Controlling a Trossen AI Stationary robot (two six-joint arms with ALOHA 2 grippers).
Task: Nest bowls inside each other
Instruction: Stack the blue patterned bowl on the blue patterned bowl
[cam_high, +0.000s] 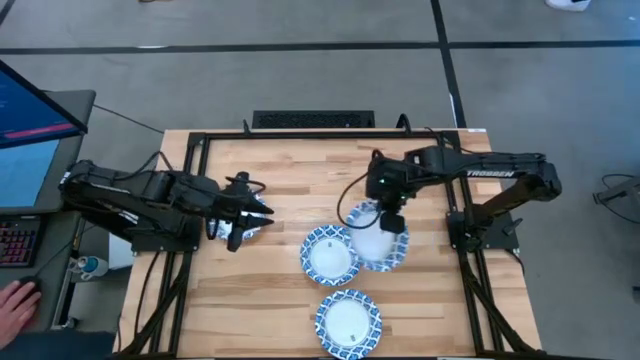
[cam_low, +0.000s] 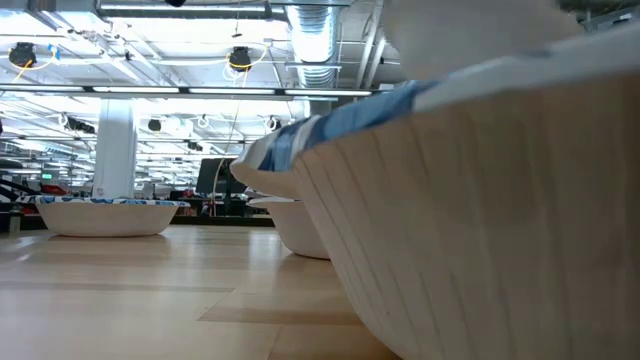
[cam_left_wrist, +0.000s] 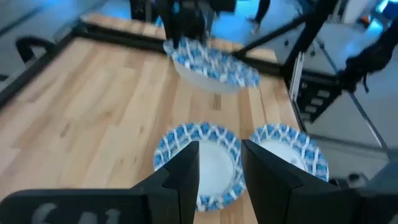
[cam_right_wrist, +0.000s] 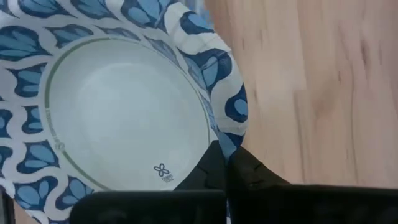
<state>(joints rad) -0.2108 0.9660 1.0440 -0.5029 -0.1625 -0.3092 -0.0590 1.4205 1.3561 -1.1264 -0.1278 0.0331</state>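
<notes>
Bowl (cam_right_wrist: 124, 106) rim pinched in right tool (cam_right_wrist: 227, 163) above table (cam_high: 270, 300).

Three blue-rimmed white bowls (cam_high: 330, 254) sit upright mid-table; a fourth (cam_high: 381, 236) tilts, overlapping one of them.

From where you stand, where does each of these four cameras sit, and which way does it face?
High: overhead, facing down on the table, both arms and four bowls.
Low: at tabletop height, facing across; the nearest bowl fills its right half, no arm shows.
Left wrist: past open left gripper toward the bowls.
Right wrist: right gripper pinching the held bowl.
Shared: the held bowl, also in the high view.
</notes>
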